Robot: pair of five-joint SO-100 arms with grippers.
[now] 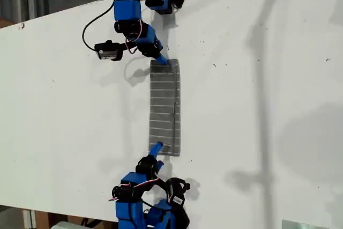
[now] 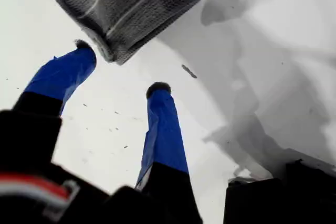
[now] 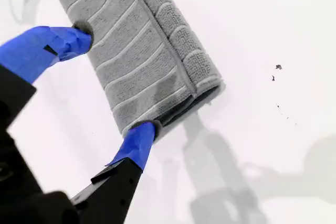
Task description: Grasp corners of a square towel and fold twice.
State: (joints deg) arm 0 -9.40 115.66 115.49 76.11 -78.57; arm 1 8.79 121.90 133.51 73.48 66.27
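A: My first gripper (image 2: pixel 121 66) is spread wide with nothing between its fingers. In the first wrist view we see both tips (image 2: pixel 157 88) just short of a towel (image 2: pixel 126 3) corner (image 2: pixel 113 56), apart from it.

B: And in the exterior view?

A: It (image 1: pixel 159 58) is at the far end of the towel (image 1: pixel 163 105), at the corner toward the exterior view's right. We can't tell contact from there.

B: My second gripper (image 3: pixel 114 81)?

A: It is spread too. One fingertip (image 3: pixel 81 35) touches the towel's (image 3: pixel 142 51) long edge and the other (image 3: pixel 147 127) touches the short end. We see no pinch, and the cloth lies flat between them.

B: Where is it in the exterior view?

A: We put it (image 1: pixel 156 147) at the near end, at the corner on the exterior view's left.

B: And the towel itself?

A: It is folded into a narrow strip, flat on the white table (image 1: pixel 257 105), running lengthwise between the two arms. The stripes run across the strip. We see stacked layers at the near short end (image 3: pixel 202 98), and a seam runs along the side toward the exterior view's right.
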